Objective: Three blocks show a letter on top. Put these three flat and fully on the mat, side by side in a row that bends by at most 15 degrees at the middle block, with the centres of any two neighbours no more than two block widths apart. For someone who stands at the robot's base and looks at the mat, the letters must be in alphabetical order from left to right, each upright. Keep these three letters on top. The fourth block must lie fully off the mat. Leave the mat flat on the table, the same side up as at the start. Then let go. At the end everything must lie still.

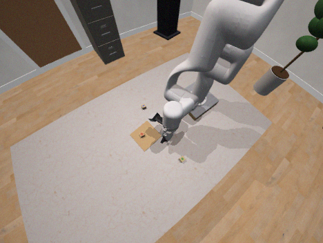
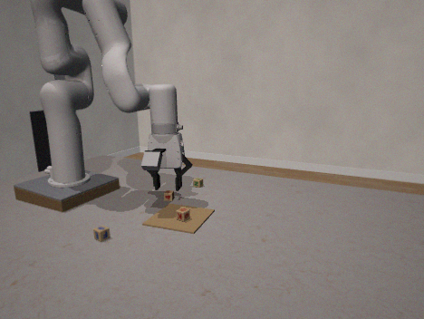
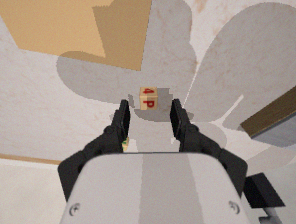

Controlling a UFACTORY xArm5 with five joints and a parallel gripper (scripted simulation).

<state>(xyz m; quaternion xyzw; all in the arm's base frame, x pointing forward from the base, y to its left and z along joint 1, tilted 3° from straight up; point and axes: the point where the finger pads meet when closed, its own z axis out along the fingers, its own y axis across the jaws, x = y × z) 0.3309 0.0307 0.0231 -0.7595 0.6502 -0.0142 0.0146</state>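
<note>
My gripper (image 1: 159,130) (image 2: 168,187) (image 3: 150,107) is open and empty, above a block with red marks (image 2: 168,196) (image 3: 148,98). That block lies off the mat, near its edge, with a P on what looks like its top and a 4 on a side; the arm hides it in the top view. The tan mat (image 1: 146,143) (image 2: 159,222) (image 3: 50,25) lies flat. Another red-marked block (image 1: 142,134) (image 2: 183,214) sits on it. A blue-marked block (image 1: 143,107) (image 2: 101,234) and a green-marked block (image 1: 182,159) (image 2: 197,182) (image 3: 125,144) lie off the mat. Their top marks are too small to read.
The robot's base plate (image 1: 207,108) (image 2: 41,199) (image 3: 277,132) stands on the same grey surface. The arm's shadow covers the P block and part of the mat. A cabinet and a potted plant stand far off by the walls.
</note>
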